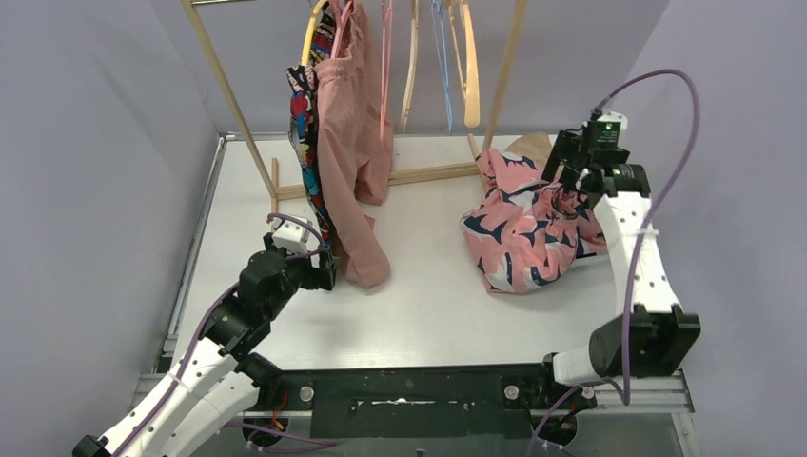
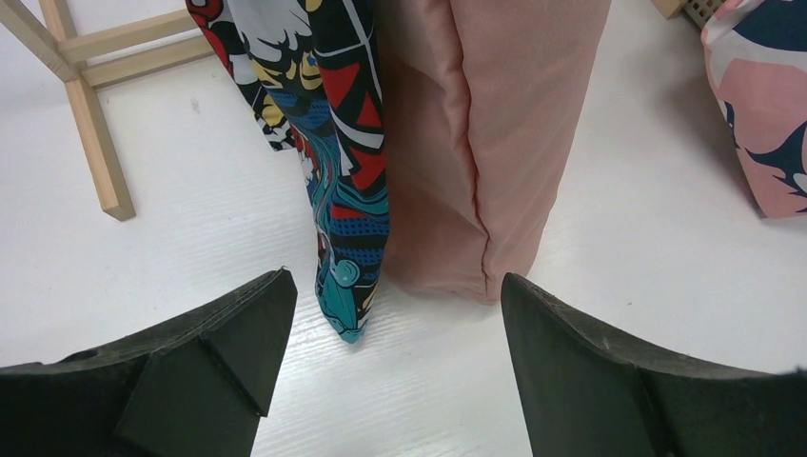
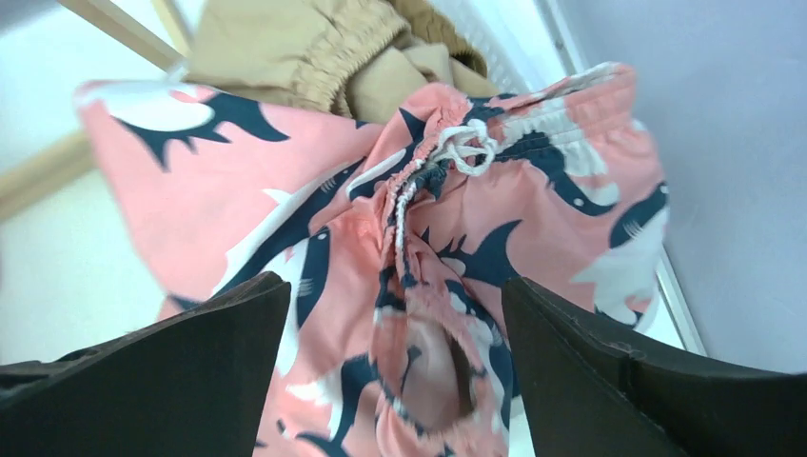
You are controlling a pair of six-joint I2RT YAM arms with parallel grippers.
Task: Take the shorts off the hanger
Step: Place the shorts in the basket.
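The wooden rack (image 1: 233, 100) stood across the far side of the table. At its left end hung two pairs, the dusty pink shorts (image 1: 352, 143) in front and the comic-print shorts (image 1: 305, 124) just behind, both hems reaching down to the table. By the rack's right foot the pink print shorts (image 1: 523, 233) lay heaped, off any hanger, with tan shorts (image 1: 529, 146) behind them.

The left gripper (image 2: 395, 295) hovered low in front of the rack at those two hems, jaws spread wide and empty. Closing there would likely have pinched both overlapping hems, and a downward tug could have dragged a hanger off the rail or rocked the light rack.

The right gripper (image 3: 395, 295) hung over the heap, equally wide and holding nothing. Its fingers might have snagged the white drawstring (image 3: 466, 143) on lifting away.
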